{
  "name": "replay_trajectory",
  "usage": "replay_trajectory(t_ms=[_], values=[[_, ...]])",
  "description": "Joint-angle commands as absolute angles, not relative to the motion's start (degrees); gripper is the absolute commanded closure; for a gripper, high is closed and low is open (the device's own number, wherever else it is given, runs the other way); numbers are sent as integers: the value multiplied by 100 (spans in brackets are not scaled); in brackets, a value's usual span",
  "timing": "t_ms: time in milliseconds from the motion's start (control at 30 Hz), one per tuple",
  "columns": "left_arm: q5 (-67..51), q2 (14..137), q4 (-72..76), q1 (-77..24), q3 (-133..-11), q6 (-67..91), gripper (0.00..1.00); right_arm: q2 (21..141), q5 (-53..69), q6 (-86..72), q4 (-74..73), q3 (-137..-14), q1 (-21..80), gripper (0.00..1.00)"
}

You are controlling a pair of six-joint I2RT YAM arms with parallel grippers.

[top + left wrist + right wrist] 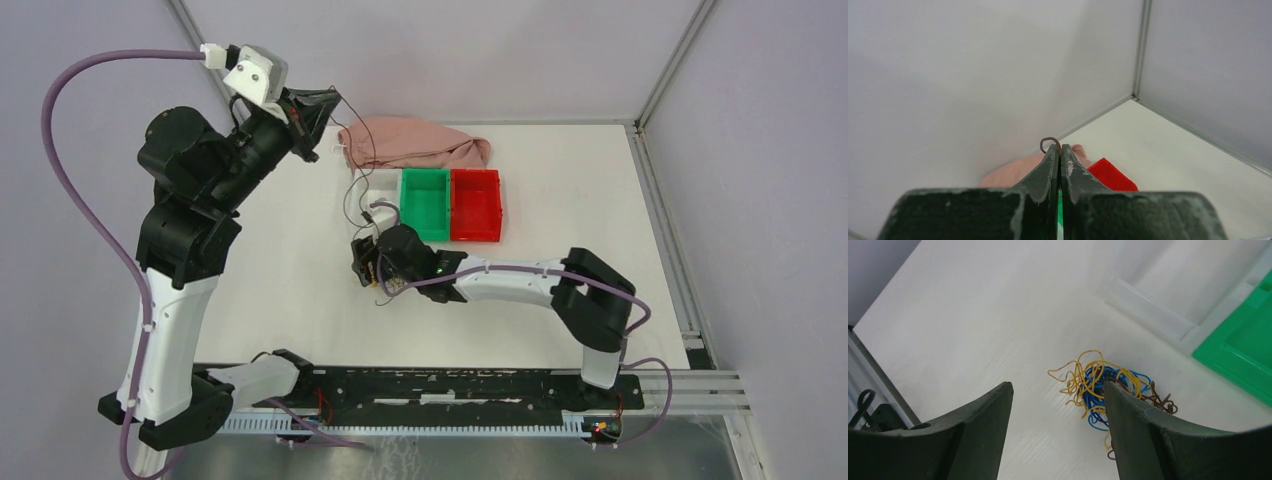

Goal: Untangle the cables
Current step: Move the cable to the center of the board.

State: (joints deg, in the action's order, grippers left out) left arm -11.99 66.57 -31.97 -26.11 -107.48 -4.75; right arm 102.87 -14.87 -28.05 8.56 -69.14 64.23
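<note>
Left gripper [1060, 151] is pressed tight on one thin brown wire [1049, 141]; its curly end pokes up past my tips. Right gripper [1057, 390] is spread wide, holding nothing, just over the cables [1100, 385], a small yellow, blue & brown clump on the white table [973, 315] near the green bin [1243, 355]. Wires look light, soft & springy, prob. snaggy, so I'd pinch one loose loop at the clump's edge. Left arm [190, 180] stands high & back; right arm [520, 280] lies low, stretched across to the left.

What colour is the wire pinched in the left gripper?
Dark brown wire; the left wrist view shows it best.
</note>
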Motion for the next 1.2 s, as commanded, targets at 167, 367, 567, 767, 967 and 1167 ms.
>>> replay_trajectory(t_ms=[167, 367, 567, 767, 967, 1167], values=[[-82, 6298, -2632, -2598, -10615, -1328, 97, 11414, -1284, -2714, 487, -7732, 6271, 27], [224, 6315, -2487, -2597, -10560, -1436, 97, 11193, -1229, -2955, 768, -6840, 6215, 33], [269, 6352, -2356, -2600, -10334, -1381, 97, 10309, -1471, -3393, 1395, -5238, 6220, 41], [94, 6466, -2339, -2596, -10182, -1195, 97, 9264, -1609, -3567, 1640, -4199, 6215, 40], [-99, 6417, -1995, -2599, -9412, -1100, 97, 8509, -1584, -3415, 1295, -4247, 6214, 31], [-278, 6452, -1717, -2598, -8639, -1343, 97, 8051, -1517, -3377, 1034, -4431, 6220, 21]])
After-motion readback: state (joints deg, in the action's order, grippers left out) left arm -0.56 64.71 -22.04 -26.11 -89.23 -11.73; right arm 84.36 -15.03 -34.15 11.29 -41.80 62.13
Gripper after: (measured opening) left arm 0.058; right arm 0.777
